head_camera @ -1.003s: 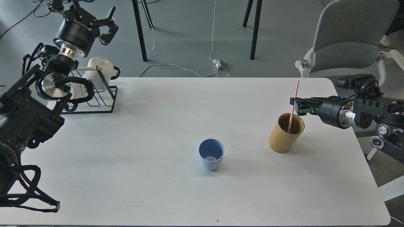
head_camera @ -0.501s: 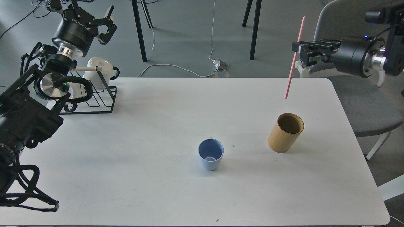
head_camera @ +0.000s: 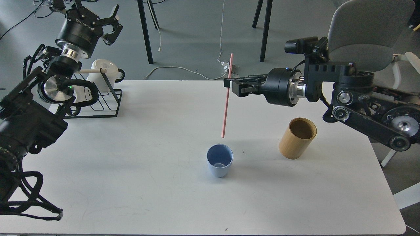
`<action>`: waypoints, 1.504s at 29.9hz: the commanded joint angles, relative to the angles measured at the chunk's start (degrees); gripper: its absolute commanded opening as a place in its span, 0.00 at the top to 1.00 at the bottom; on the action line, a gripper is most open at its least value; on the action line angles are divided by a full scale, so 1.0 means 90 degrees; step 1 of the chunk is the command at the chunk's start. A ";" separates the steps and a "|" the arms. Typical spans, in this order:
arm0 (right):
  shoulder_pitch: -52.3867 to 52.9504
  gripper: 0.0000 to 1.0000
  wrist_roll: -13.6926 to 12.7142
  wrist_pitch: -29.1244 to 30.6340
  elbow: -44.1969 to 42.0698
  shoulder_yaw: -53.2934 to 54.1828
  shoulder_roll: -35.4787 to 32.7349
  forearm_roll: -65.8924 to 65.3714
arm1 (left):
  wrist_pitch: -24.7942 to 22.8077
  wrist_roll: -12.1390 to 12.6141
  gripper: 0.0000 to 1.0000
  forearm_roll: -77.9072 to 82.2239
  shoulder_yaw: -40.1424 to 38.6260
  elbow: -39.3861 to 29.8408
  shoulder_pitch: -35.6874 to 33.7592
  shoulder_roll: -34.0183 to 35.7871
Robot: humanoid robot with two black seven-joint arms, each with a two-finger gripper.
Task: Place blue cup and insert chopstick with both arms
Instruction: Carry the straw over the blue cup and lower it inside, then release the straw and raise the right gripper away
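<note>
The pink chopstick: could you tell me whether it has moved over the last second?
Yes. The pink chopstick, held by the right gripper, has left the bamboo holder and travelled left; its tip now hangs just above the blue cup.

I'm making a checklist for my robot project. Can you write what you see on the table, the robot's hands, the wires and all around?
Surface: white table, a few small specks.
Job's things: blue cup upright, nothing in it; pink chopstick hanging nearly upright, tip just above the cup's rim in this view.
Clutter: wooden holder, nothing visible inside; black wire rack at the far left corner; white mug at the rack.
Grippers: right gripper shut on the chopstick; left gripper open, raised above the rack.
Cables: white cable and plug on the floor; black ones far left.
Surroundings: grey chair, black legs, grey floor.
</note>
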 commanded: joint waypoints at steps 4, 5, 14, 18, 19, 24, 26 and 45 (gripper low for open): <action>-0.0214 0.99 0.0015 -0.0032 -0.0326 -0.0238 0.0533 -0.0100 | 0.0000 -0.0010 0.01 -0.0013 -0.0019 0.0000 0.0003 -0.0008; -0.0224 0.99 0.0015 -0.0032 -0.0336 -0.0239 0.0533 -0.0100 | 0.0000 -0.0010 0.01 -0.0013 -0.0019 0.0000 -0.0007 -0.0008; -0.0507 0.88 0.0015 -0.0042 -0.0336 -0.0248 0.0514 -0.0237 | 0.0000 -0.0010 0.01 -0.0013 -0.0019 0.0000 -0.0007 0.0012; -0.0517 0.79 0.0015 -0.0052 -0.0336 -0.0239 0.0465 -0.0247 | 0.0000 -0.0010 0.01 -0.0013 -0.0009 0.0000 -0.0007 0.0012; -0.0517 0.77 0.0015 -0.0052 -0.0336 -0.0239 0.0465 -0.0247 | 0.0000 -0.0010 0.01 -0.0013 -0.0009 0.0000 0.0003 0.0012; -0.0537 0.67 0.0015 -0.0052 -0.0317 -0.0200 0.0436 -0.0227 | 0.0000 0.0000 0.01 -0.0013 -0.0009 0.0000 0.0003 0.0031; -0.0537 0.63 0.0015 -0.0062 -0.0288 -0.0132 0.0397 -0.0188 | 0.0000 -0.0010 0.01 -0.0013 -0.0009 0.0000 0.0003 0.0060; -0.0956 0.00 0.0122 -0.0120 -0.1107 0.3578 -0.1059 0.4282 | 0.0000 0.0010 0.01 -0.0013 0.0001 0.0039 0.0022 0.0080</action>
